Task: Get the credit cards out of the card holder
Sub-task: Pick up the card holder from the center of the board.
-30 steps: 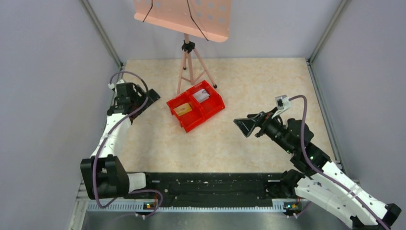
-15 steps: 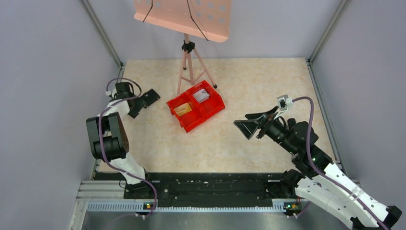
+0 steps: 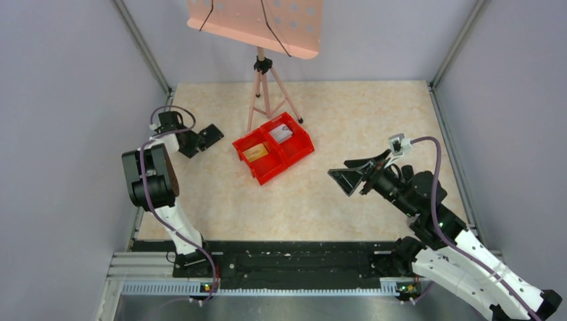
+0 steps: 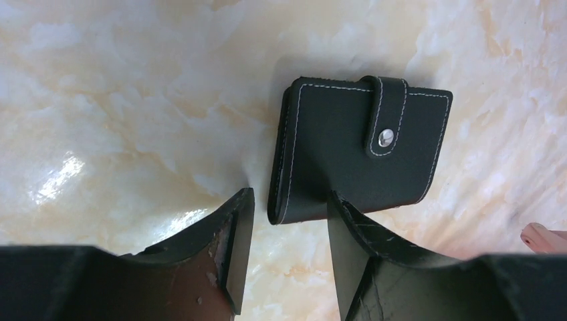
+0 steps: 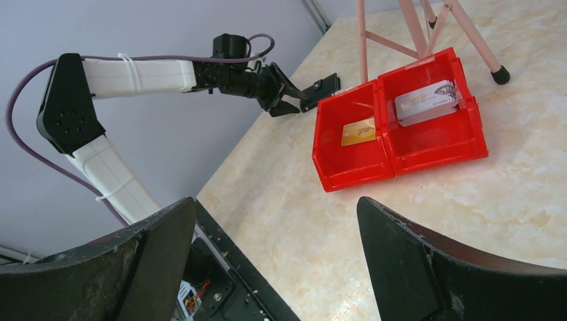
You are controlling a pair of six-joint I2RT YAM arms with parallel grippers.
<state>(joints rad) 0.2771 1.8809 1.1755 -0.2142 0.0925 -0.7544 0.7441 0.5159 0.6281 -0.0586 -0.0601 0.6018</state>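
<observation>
1. Marbled beige table (image 3: 374, 114) walled in grey, with a pink music stand (image 3: 257, 23) at the far edge
2. Red bin (image 3: 267, 176) sits near the middle, well apart from both grippers
3. Card holder (image 4: 334, 147) lies flat at the far left, folded shut with its tab snapped; whether cards remain inside is hidden
4. Risk: a pinch on one corner alone would likely pivot or skid the holder over the smooth top, and the snapped tab would block any card
5. Left gripper (image 4: 286, 207) is parted and holds nothing, its jaws straddling the holder's near corner; contact is unclear
6. Right gripper (image 5: 274, 210) hangs wide apart and empty on the right
7. Credit cards: a gold one (image 5: 358, 132) in the bin's left compartment, pale ones (image 5: 426, 101) in the right
</observation>
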